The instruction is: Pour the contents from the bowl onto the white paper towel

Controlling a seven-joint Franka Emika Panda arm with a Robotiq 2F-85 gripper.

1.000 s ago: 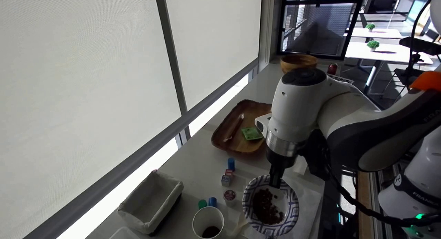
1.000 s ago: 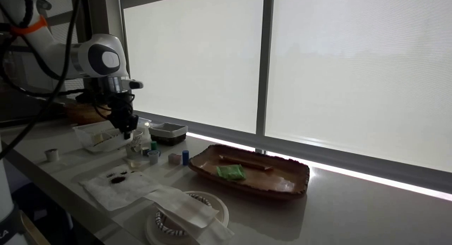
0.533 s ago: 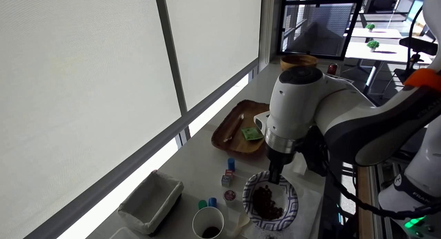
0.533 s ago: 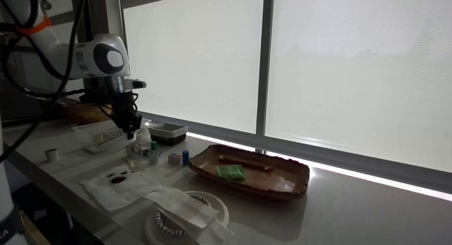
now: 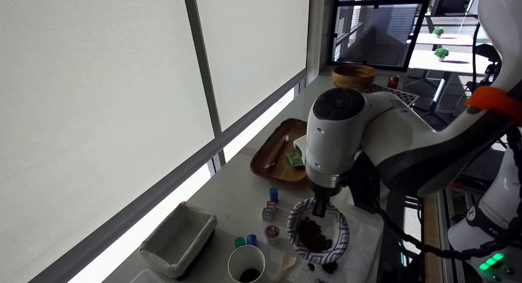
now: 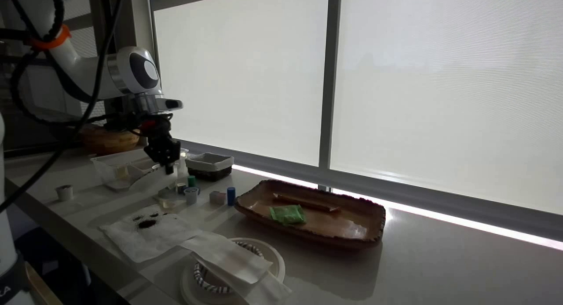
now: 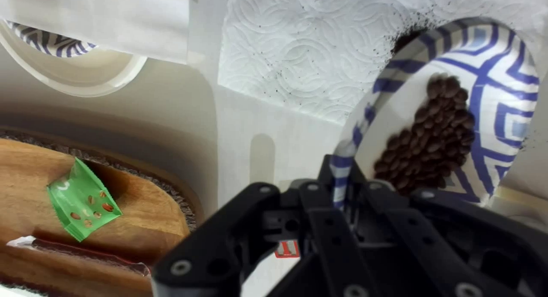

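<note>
Two blinds (image 6: 242, 76) line the white counter (image 6: 440, 261); white tables (image 5: 424, 59) stand beyond. The gripper (image 7: 342, 173) is clamped on the rim of the bowl (image 7: 483, 96), tilted above the counter near the white paper towel (image 7: 299, 57).

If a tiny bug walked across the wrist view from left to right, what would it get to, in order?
Going by where each starts: green packet, white paper towel, patterned bowl.
</note>
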